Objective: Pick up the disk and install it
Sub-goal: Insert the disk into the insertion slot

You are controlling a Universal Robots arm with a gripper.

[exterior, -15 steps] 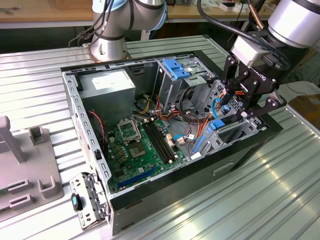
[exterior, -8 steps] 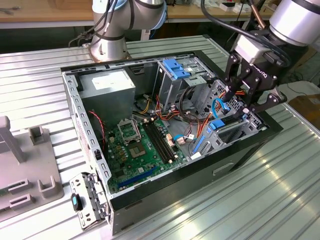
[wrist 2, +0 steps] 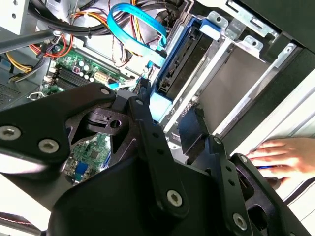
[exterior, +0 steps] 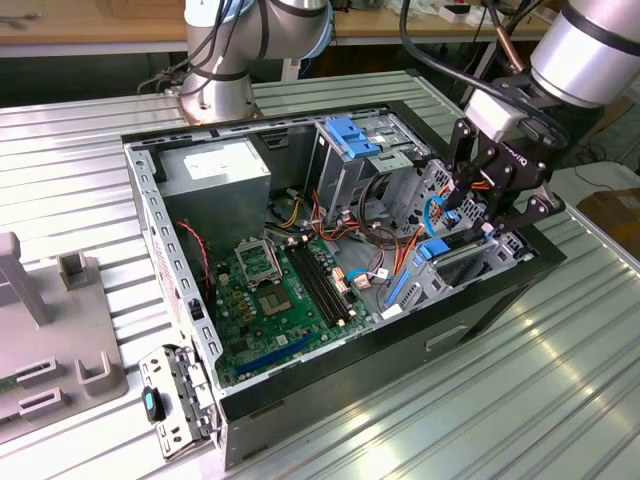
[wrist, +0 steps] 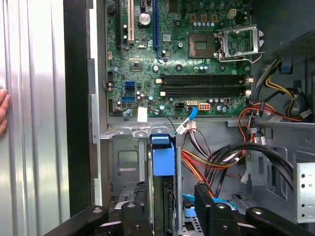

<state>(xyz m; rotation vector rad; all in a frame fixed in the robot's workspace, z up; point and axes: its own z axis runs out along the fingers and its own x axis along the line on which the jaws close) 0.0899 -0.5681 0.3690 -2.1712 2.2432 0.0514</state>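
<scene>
From my console I see one open computer case (exterior: 160,240) lying on the ribbed metal bench (exterior: 560,380). Inside it I count one green motherboard (exterior: 270,300) with a single processor socket (wrist: 202,46), one grey power-supply box (exterior: 215,170) with a white label at the far corner, and one metal drive cage (exterior: 355,140) with a blue top latch, plus bundles of red, orange and yellow wires. The disk (wrist: 162,162) stands on edge in the drive bay (wrist 2: 246,73) at the case's end on the exterior view's right, with its blue rails against the bay's metal walls. The end effector (wrist: 167,206) hangs over that bay with its two fingers spread, one on each side of the disk's edge. One finger is just beside a rail and the other stands a little clear, so nothing is pinched. One flat blue data cable (wrist 2: 133,19) arcs above the bay. One hand (wrist 2: 283,152) rests on the bench just outside the case. On the exterior view's left, one grey fixture (exterior: 60,330) and one loose metal bracket (exterior: 175,400) with a blue clip sit beside the case.
</scene>
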